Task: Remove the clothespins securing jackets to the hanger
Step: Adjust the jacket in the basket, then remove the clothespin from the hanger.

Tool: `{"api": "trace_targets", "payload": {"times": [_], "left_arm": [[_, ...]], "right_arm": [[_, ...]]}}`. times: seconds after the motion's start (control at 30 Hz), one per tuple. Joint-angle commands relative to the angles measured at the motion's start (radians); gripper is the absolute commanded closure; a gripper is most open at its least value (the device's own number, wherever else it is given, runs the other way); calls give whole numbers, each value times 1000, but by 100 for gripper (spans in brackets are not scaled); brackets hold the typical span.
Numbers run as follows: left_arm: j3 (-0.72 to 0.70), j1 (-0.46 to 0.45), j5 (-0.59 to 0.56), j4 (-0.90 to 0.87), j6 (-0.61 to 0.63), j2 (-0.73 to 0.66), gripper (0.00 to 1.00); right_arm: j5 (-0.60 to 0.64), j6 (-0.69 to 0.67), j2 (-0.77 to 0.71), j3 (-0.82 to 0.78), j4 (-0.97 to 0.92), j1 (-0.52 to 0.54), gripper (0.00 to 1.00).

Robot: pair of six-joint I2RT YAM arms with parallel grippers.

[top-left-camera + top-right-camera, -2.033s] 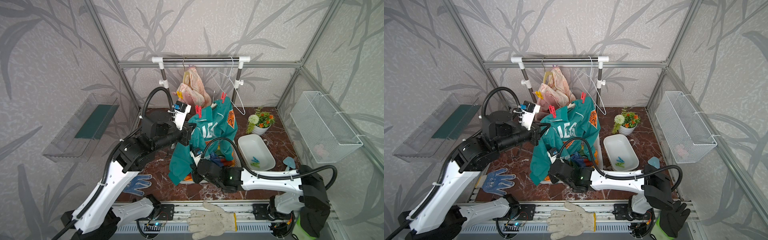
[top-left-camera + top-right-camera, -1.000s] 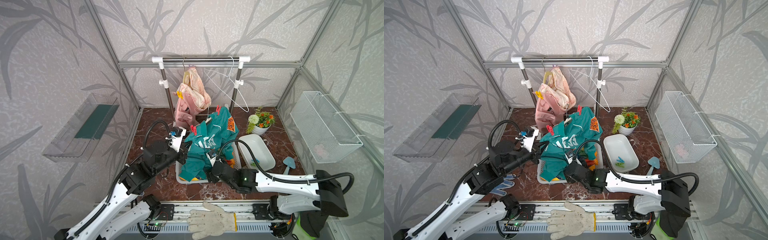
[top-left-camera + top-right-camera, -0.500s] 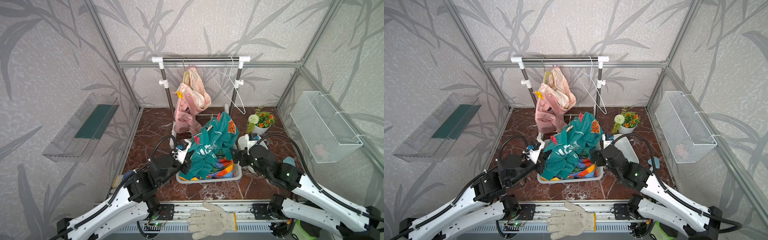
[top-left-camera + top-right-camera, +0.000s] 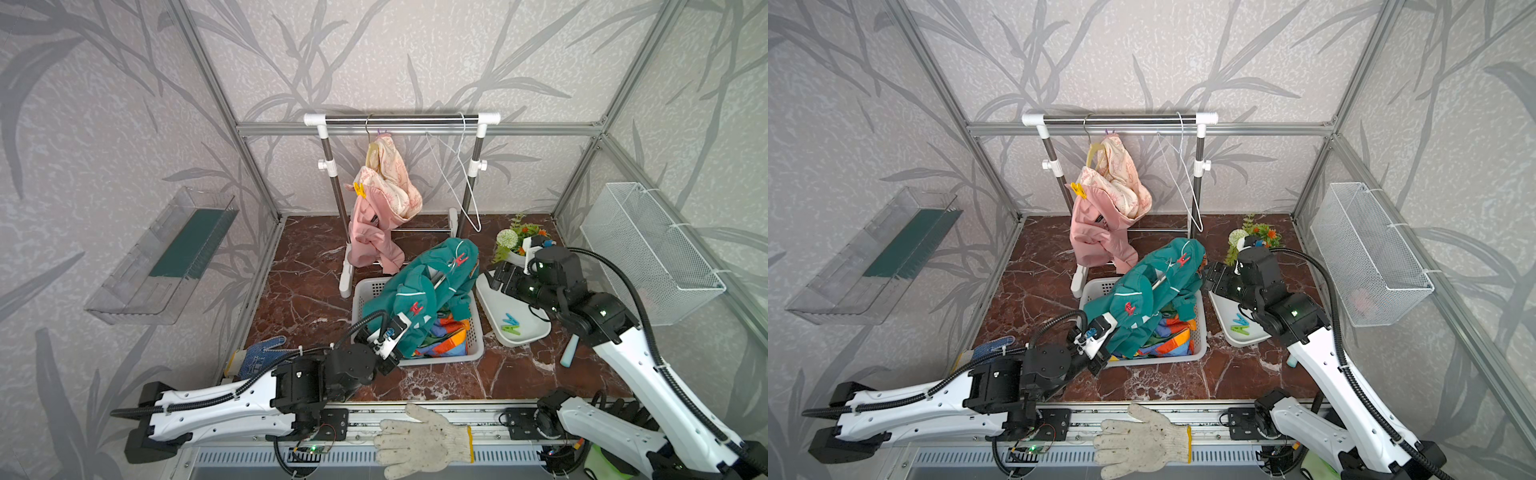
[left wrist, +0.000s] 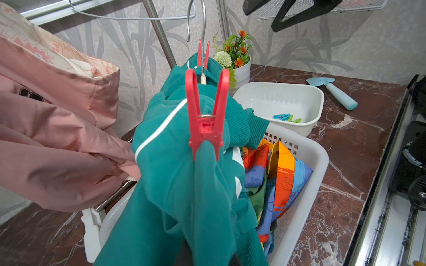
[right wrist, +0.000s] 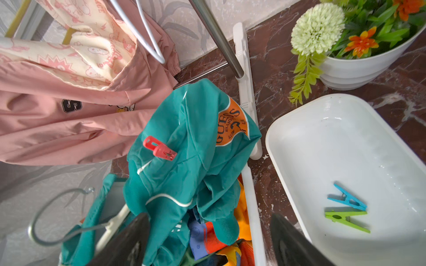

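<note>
A teal jacket on its hanger slumps over the white basket. Two red clothespins are clipped to it; the nearer one stands upright in the left wrist view. My left gripper is shut on the teal cloth below that pin. My right gripper is open and empty, hovering between the basket's right rim and the white tray. A pink jacket hangs from the rail with a yellow clothespin on it. The rainbow jacket lies in the basket.
A blue clothespin and a green one lie in the tray. A bare white wire hanger hangs on the rail. A flower pot stands behind the right gripper, and a teal trowel lies on the floor. Gloves lie along the front edge.
My left arm has lowered the teal jacket from rail height down onto the basket. My right arm has swung from in front of the basket to its right side, over the tray.
</note>
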Motion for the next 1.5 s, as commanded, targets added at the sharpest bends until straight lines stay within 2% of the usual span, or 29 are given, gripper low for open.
{"api": "trace_targets", "payload": {"times": [0.0,0.13,0.37,0.7,1.13,1.47], "left_arm": [[-7,-61,-130,56,49,35,100],[-11,-106,-180,70,70,70,100],[-17,-141,-195,96,127,105,100],[1,-168,-206,71,171,140,100],[16,-211,-247,84,213,180,100],[24,-225,-279,100,232,225,100]], "right_arm": [[-129,68,50,41,-70,-50,21],[-207,117,88,45,-56,-83,30],[-199,157,115,39,-61,-84,34],[-198,173,130,27,-40,-84,36],[-181,180,187,13,-10,-88,47],[-226,207,223,-14,20,-90,62]]}}
